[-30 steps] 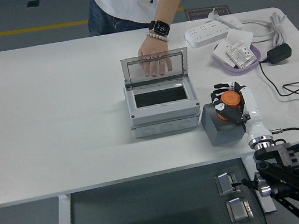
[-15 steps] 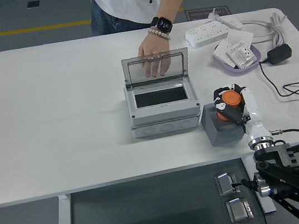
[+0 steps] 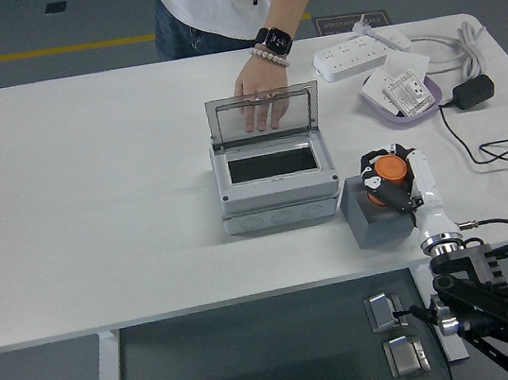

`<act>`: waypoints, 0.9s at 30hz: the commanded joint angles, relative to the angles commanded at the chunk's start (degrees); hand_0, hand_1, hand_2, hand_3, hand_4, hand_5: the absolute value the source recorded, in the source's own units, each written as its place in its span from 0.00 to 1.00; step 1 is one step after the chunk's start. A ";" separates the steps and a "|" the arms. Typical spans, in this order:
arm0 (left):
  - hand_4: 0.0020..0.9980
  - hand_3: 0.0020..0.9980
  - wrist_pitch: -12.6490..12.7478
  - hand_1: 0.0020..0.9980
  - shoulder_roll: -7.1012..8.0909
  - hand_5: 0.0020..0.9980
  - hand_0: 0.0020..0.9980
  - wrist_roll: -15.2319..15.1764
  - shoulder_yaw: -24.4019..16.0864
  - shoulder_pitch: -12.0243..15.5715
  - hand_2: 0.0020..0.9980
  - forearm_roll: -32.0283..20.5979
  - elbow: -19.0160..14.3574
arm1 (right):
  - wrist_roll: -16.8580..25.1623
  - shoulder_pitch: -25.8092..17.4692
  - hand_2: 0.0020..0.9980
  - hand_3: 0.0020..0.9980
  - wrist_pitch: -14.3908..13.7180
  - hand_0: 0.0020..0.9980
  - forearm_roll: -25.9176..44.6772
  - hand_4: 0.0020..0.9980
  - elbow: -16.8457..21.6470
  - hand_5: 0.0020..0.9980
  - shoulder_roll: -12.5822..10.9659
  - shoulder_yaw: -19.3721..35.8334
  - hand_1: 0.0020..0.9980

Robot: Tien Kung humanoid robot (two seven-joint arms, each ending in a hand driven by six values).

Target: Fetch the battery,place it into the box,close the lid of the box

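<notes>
A grey box [image 3: 277, 186] sits mid-table, its clear lid [image 3: 265, 115] standing upright at the back. A person's hand [image 3: 260, 98] rests flat on the table behind the lid. To the right of the box, my right hand [image 3: 387, 173] is curled around an orange cylindrical battery [image 3: 389, 170], over a dark grey block [image 3: 378, 212]. The battery sits at the block's top. My left hand is out of view.
A white power strip [image 3: 354, 56] and a purple tray [image 3: 401, 91] with a white card lie at the back right. A black adapter [image 3: 474, 91] and its cables trail along the right edge. The left half of the table [image 3: 81, 187] is bare white.
My right hand's fingers closed tighter around the orange battery. The person's hand barely shifted behind the lid.
</notes>
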 joint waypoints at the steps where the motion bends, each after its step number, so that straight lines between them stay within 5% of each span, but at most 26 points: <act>1: 0.00 0.48 0.01 0.59 0.01 0.00 0.39 0.02 -0.05 0.00 0.53 0.09 0.00 | -0.06 0.10 0.25 0.23 0.00 0.26 -0.05 0.00 -0.02 0.00 -0.01 -0.01 0.26; 27: 0.00 0.48 0.00 0.59 0.17 0.00 0.39 0.55 -0.49 -0.21 0.53 1.35 0.00 | -4.05 6.93 0.24 0.27 0.00 0.23 -4.58 0.00 -0.72 0.00 -0.30 1.69 0.23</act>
